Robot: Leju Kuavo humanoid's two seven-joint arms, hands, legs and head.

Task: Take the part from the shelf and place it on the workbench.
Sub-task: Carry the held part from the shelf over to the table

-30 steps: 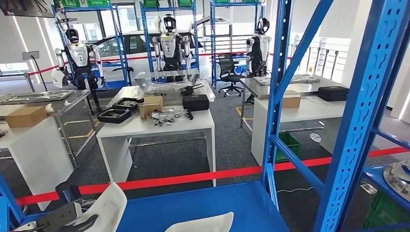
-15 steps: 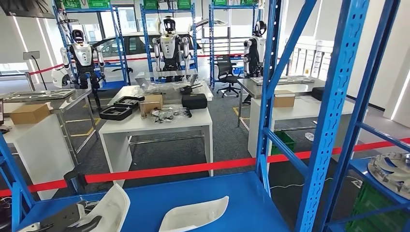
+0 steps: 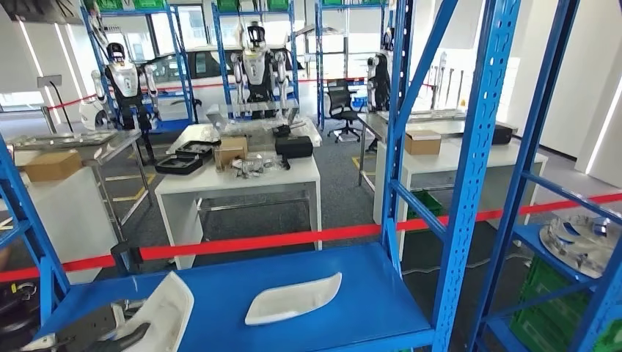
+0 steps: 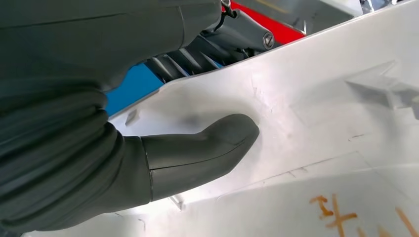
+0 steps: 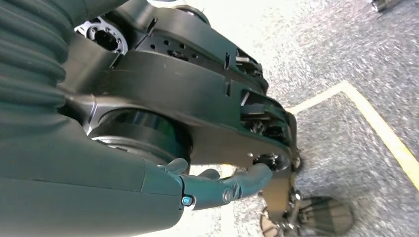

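The left hand [image 4: 123, 148] grips a white part [image 3: 163, 315] at the near left corner of the blue shelf [image 3: 352, 293], its thumb pressed flat on the part's pale inner face, where orange marks [image 4: 336, 212] are scrawled. A second white part [image 3: 293, 299] lies loose in the middle of the shelf, well apart from the held one. The right hand [image 5: 217, 187] hangs over grey carpet [image 5: 346, 59] beside a yellow floor line [image 5: 380, 133], fingers stretched out with nothing in them. Beyond the shelf, a red tape [image 3: 279, 240] runs across the room, a white bench [image 3: 235, 183] with boxes stands behind it, and other robots [image 3: 257, 66] stand by far racks.
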